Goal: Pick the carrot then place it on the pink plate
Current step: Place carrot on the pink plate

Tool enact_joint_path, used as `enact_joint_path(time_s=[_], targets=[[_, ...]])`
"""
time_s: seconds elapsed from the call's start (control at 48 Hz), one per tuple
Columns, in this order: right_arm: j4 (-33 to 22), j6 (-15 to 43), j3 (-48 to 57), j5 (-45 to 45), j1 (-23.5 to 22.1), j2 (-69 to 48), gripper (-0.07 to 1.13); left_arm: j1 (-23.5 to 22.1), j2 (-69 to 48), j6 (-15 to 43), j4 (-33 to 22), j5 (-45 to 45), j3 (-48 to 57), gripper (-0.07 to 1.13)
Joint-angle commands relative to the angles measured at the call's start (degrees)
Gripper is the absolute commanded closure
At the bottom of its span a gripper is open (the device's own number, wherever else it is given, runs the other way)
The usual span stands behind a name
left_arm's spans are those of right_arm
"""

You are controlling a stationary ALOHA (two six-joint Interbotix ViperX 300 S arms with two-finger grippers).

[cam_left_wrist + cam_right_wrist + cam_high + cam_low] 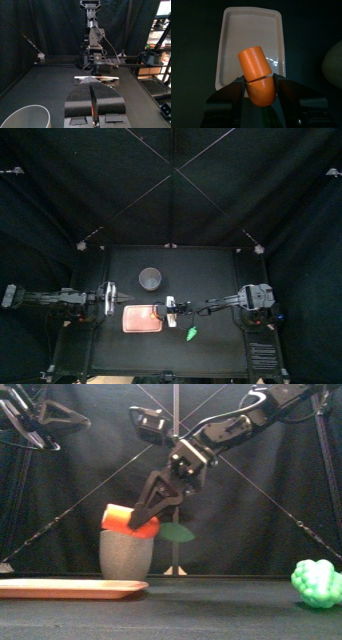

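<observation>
The right fingers (231, 95) are pinching the carrot (256, 65). They clamp its lower, thicker half from both sides, spread only as wide as the carrot's body. In the right wrist view the flat-cut orange end sticks out past the fingertips. The front view shows the carrot (127, 519) held in the air, tilted, with its green leaf top (178, 534) on the side nearer the fingers. It is clear of the tabletop (201, 609).

In the right wrist view the pink plate (251, 40) lies straight beyond the carrot, bare inside, so the carrot hangs over or just short of its near end. I cannot tell exactly which. In the top view the same fingers (170, 312) sit at the plate's (140, 318) right edge. From the front the carrot overlaps the rim of the grey speckled cup (128, 554), which stands behind the plate (74, 588). Whether they touch cannot be told.

The right arm (234, 424) slopes down from the upper right, reaching past the middle, with its wrist bent toward the plate.

The left fingers (80, 97) are pressed together with nothing between them. They point across the tabletop toward the right arm, with the cup (27, 117) beside them. The left arm (60, 296) rests at the left side of the tabletop, near the plate's left end.

A lumpy green toy food (315, 582) lies on the tabletop to the right of the plate and apart from it, toward the front edge.
</observation>
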Motion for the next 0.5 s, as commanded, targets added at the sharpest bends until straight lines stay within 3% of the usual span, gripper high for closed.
enact_joint_path(time_s=[0.021,0.312,0.5], targets=[[-1.1,0.3,-7.5,1.1,0.6,3.4,0.62,0.1,0.0,0.1,0.1,-0.4,-1.0,1.09],[-0.6,0.5,-18.2,6.9,1.2,11.8,0.58,0.0,-0.1,0.1,0.1,-0.3,-1.0,1.09],[0.3,0.4,-19.3,7.2,1.5,12.5,0.37,0.1,-0.1,0.1,0.1,-0.3,-0.8,1.09]])
